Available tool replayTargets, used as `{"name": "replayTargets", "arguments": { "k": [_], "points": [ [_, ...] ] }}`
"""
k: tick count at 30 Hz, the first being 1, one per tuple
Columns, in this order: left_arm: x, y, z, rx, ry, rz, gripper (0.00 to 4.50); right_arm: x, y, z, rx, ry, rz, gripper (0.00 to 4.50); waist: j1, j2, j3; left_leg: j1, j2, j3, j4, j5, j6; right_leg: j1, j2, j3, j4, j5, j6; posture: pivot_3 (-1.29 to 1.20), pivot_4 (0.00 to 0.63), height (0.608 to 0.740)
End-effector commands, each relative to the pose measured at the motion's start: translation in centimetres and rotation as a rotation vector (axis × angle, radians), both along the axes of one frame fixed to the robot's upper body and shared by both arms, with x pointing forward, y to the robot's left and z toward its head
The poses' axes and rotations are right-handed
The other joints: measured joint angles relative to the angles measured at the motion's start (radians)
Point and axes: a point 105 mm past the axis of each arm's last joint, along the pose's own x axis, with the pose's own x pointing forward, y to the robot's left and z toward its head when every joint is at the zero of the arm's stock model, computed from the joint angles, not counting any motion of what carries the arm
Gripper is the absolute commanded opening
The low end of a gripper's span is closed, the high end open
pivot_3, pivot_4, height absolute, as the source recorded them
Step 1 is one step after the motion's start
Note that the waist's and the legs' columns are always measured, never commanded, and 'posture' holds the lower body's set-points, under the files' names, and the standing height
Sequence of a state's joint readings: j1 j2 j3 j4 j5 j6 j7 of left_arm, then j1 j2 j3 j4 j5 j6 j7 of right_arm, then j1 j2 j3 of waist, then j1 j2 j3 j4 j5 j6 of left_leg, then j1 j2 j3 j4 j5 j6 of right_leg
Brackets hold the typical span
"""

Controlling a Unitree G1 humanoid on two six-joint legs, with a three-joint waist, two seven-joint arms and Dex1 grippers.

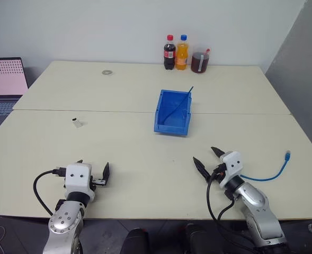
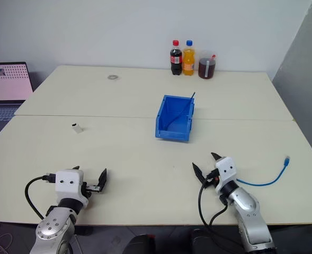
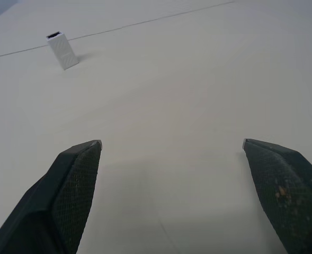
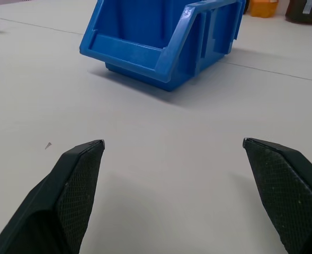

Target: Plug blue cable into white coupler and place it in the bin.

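Both sets of fingers spread wide and empty over the pale table [image 1: 145,174]. The thin light-blue cable [image 1: 269,174] curls just outside my right fingers [image 1: 207,160], plug end pointing away; the tiny white boxy coupler [image 1: 77,123] lies ahead of my left fingers [image 1: 94,172]. The bright blue plastic bin [image 1: 173,112] waits mid-table.

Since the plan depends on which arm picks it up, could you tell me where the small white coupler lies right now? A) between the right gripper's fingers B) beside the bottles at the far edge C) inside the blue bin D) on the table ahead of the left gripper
D: the white coupler lies on the bare table ahead of the open left gripper, well apart from the blue bin and held by nothing.
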State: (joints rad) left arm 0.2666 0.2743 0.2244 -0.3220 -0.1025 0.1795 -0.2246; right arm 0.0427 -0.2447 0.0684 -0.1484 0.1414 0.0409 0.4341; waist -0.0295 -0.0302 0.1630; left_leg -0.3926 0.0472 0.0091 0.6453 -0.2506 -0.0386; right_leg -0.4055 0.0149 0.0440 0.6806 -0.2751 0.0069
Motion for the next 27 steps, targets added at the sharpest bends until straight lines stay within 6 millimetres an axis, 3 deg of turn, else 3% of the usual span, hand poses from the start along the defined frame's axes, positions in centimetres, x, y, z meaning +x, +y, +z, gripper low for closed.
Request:
{"name": "replayTargets", "arguments": {
  "k": [1,6,9,12,15,18,23,27],
  "points": [
    [0.1,-1.1,1.4,0.009,-0.048,-0.118,4.50,0.1,-0.2,1.4,0.001,-0.070,-0.010,4.45,0.000,0.000,0.000,0.000,0.000,0.000,0.000,0.000,0.000,0.000,0.000,0.000,0.000,0.000,0.000,0.00,0.150,0.740],
    [0.7,-3.8,2.4,-0.025,-0.058,-0.327,4.50,-0.6,-0.6,2.6,0.002,-0.128,-0.039,4.45,0.001,0.000,0.000,0.000,0.000,0.000,0.000,0.000,0.000,0.000,0.000,0.000,0.000,0.000,0.000,0.00,0.150,0.740],
    [1.7,-6.6,4.1,-0.040,-0.083,-0.510,4.50,-1.1,-2.0,4.9,0.013,-0.231,-0.129,4.45,0.006,0.001,0.001,-0.001,0.000,0.000,0.000,0.000,0.000,0.000,0.000,-0.001,0.000,0.000,0.000,0.00,0.150,0.740],
    [2.7,-9.7,6.1,-0.022,-0.093,-0.733,4.50,-1.9,-3.9,5.8,-0.004,-0.260,-0.238,4.45,0.008,0.001,0.001,-0.002,-0.001,0.000,0.001,0.000,0.000,0.000,0.001,-0.001,0.000,0.000,0.001,0.00,0.150,0.740],
    [2.8,-12.5,7.5,-0.054,-0.043,-0.939,4.50,-2.9,-6.3,5.1,-0.048,-0.209,-0.360,4.45,0.009,0.000,0.000,-0.002,-0.001,-0.001,0.000,0.000,0.000,0.000,0.001,-0.002,0.000,0.000,0.001,0.00,0.150,0.740],
    [1.4,-14.8,7.9,-0.024,0.044,-1.172,4.50,-3.7,-10.8,3.4,-0.110,-0.083,-0.597,4.45,0.001,0.001,0.001,-0.003,-0.002,0.000,0.000,0.000,0.000,0.000,0.001,-0.002,0.000,0.000,0.000,0.00,0.150,0.740],
    [0.7,-16.0,8.3,0.070,0.109,-1.360,4.50,-4.6,-13.8,3.3,-0.081,-0.001,-0.752,4.45,-0.009,0.003,0.002,0.000,-0.002,0.000,0.000,0.000,0.000,-0.001,0.002,0.002,0.000,0.000,0.000,0.00,0.150,0.740],
    [0.7,-16.3,8.2,0.234,0.155,-1.509,4.50,-4.9,-16.3,2.0,-0.037,0.168,-0.884,4.45,-0.002,0.005,0.001,0.000,-0.002,-0.001,0.000,0.000,0.000,-0.001,0.007,-0.001,0.001,-0.001,-0.001,0.00,0.150,0.740]
  ]
}}
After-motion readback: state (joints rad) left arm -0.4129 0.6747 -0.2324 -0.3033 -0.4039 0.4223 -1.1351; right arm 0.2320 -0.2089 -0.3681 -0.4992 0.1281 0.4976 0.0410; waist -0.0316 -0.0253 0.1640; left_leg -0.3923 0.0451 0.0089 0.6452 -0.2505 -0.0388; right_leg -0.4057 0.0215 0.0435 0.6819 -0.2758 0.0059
